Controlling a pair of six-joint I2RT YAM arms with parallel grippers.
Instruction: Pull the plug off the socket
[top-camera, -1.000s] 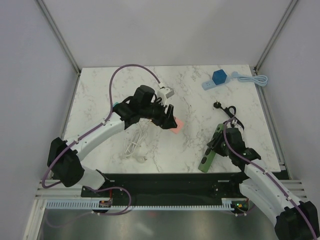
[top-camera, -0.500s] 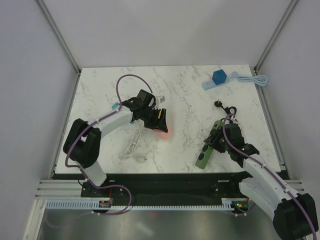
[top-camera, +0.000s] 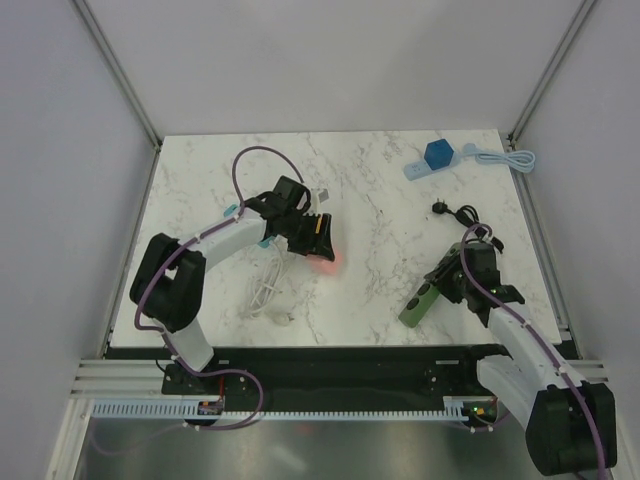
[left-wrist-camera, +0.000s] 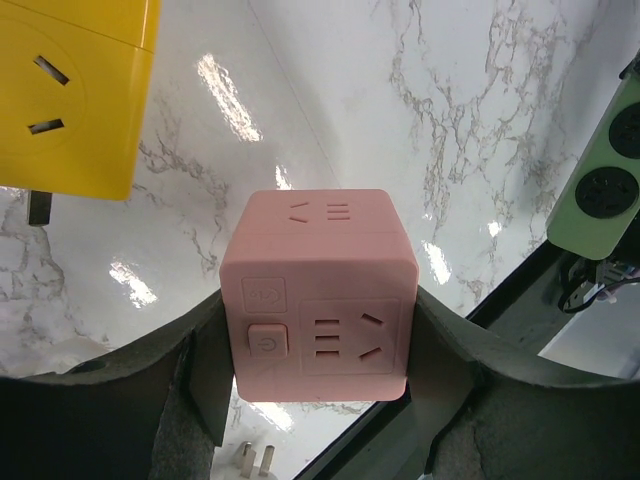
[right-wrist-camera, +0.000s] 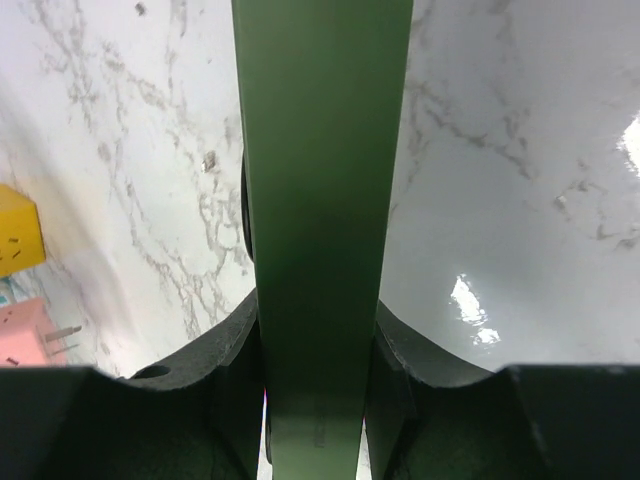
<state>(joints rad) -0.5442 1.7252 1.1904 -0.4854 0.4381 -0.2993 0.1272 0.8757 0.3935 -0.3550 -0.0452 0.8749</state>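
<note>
We are finding much of the scene cut off in the close views. The left gripper (left-wrist-camera: 320, 375) is clamping a pink cube socket (left-wrist-camera: 318, 290) between its fingers, and the cube is filling the middle of the left wrist view. Its underside is staying hidden there. The right gripper (right-wrist-camera: 318, 390) is squeezing a green power strip (right-wrist-camera: 320, 150) by its broad faces. That strip is blocking the centre of the right wrist view, so we are seeing only its plain narrow side, running out of the frame at top and bottom.

From above, we are spotting the black plug (top-camera: 438, 209) lying loose on the marble table (top-camera: 200, 180), apart from the green strip and beyond the right gripper. Neither wrist camera is catching it. Its cord is curling toward the right arm, and we cannot tell where it ends.

The left wrist view is showing a yellow cube socket (left-wrist-camera: 70, 90) that the left arm is covering in the top view. A white cable (top-camera: 268, 292) is lying coiled near the left arm, and a blue cube (top-camera: 437, 154) is sitting on a pale strip at the far right corner.
</note>
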